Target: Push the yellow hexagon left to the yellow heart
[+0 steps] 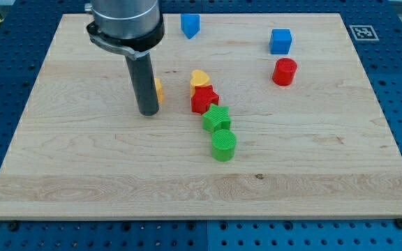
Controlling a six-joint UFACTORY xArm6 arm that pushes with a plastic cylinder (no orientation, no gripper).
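Observation:
The yellow heart (199, 77) lies near the board's middle, touching the red star (204, 99) just below it. The yellow hexagon (158, 89) is mostly hidden behind my rod; only its right edge shows, left of the heart with a gap between them. My tip (148, 112) rests on the board directly at the hexagon's left and lower side, touching or nearly touching it.
A green star (216, 118) and a green cylinder (223, 146) trail below the red star. A blue block (190, 25) sits at the top, a blue cube (280, 41) and a red cylinder (284, 72) at the upper right. The wooden board (75, 160) lies on a blue pegboard.

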